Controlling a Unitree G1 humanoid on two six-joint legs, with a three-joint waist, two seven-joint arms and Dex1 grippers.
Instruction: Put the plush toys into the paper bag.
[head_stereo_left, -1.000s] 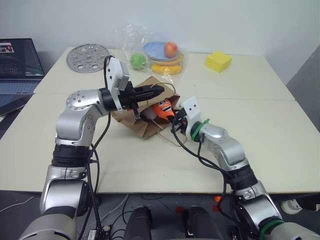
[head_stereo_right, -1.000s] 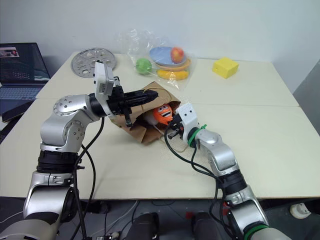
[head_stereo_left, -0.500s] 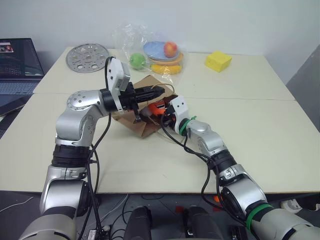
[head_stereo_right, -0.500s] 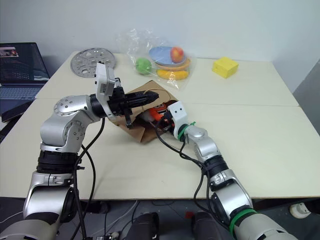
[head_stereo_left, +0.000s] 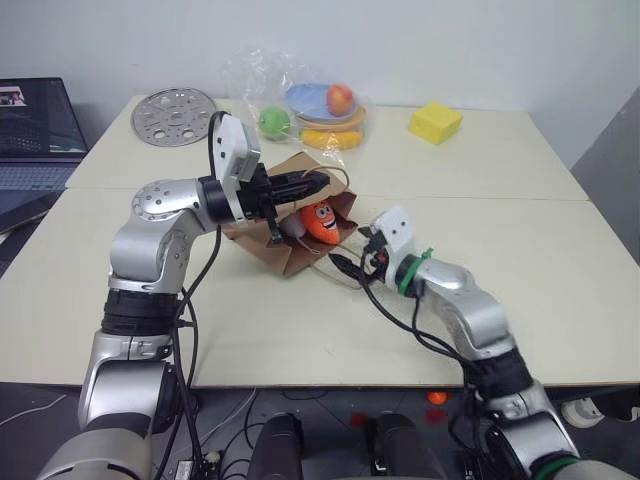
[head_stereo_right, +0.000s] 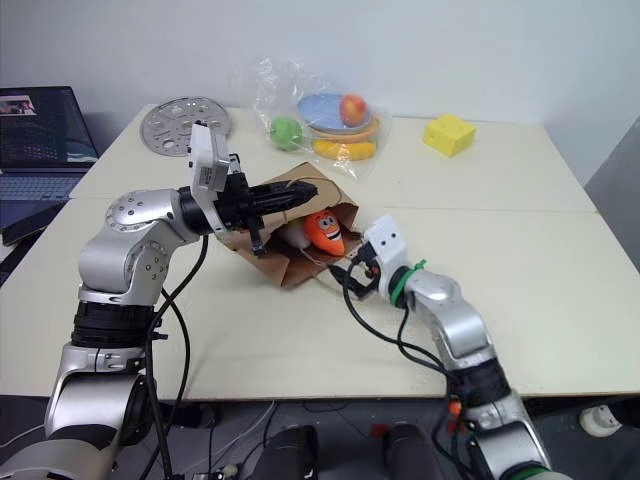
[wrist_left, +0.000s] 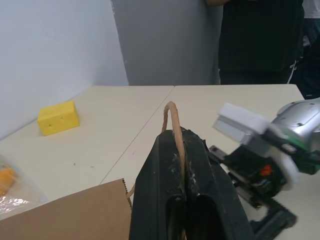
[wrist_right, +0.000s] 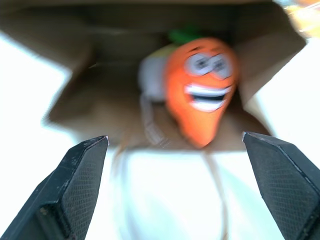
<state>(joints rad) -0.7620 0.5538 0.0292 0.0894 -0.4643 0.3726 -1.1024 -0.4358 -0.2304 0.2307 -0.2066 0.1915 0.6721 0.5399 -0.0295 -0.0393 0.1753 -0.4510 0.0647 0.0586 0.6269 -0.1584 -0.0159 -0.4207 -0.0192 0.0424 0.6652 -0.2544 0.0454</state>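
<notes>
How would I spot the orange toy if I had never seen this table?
On the cream table, find the brown paper bag lying on its side, mouth open. The orange plush carrot sits in that mouth, beside a white toy; it alone has a grinning cartoon face.

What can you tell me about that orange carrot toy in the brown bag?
The carrot toy is soft orange plush with big cartoon eyes, a wide white grin and a green top. It lies in the open mouth of the paper bag, tip pointing outward, beside a white plush toy. No pincer touches it.

White toy (wrist_right: 152, 80) half hidden behind carrot (wrist_right: 202, 87).
</notes>
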